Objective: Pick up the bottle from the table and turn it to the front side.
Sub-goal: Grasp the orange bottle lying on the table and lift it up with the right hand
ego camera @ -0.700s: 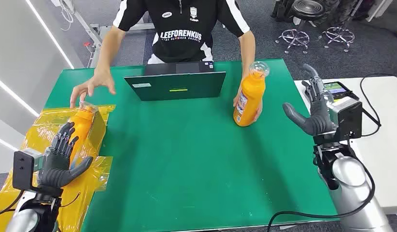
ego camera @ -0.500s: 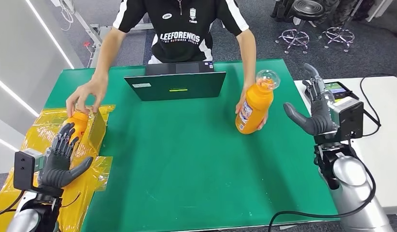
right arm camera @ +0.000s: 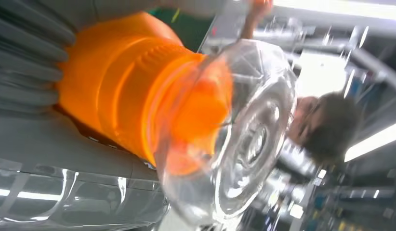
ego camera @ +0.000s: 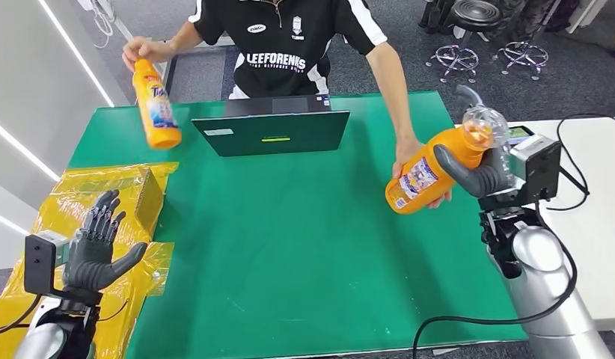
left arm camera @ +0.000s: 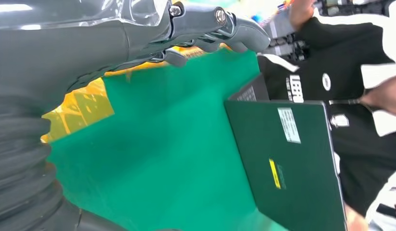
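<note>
Your right hand is wrapped around the neck end of the orange bottle, thumb across the front and fingers curling up behind the clear cap. From your right wrist cam the cap sits right in front of the lens with the orange shoulder behind it, pressed into your palm. The bottle is tilted, cap toward your hand and base down toward the table, held up over the right edge of the green table and not resting on it. The person's hand is on the lower half of that bottle too, label facing up-left, so you've both got hold of it.

Your left hand is spread, holding nothing, hovering over the yellow plastic sheet at the table's left edge, just beside a small yellow box. In the left wrist cam the fingers are apart over the green surface.

Across the table, a dark laptop sits by the far edge, lid toward you. The person behind it holds a second orange bottle up in the air above the far left corner, cap gripped in their other hand.
</note>
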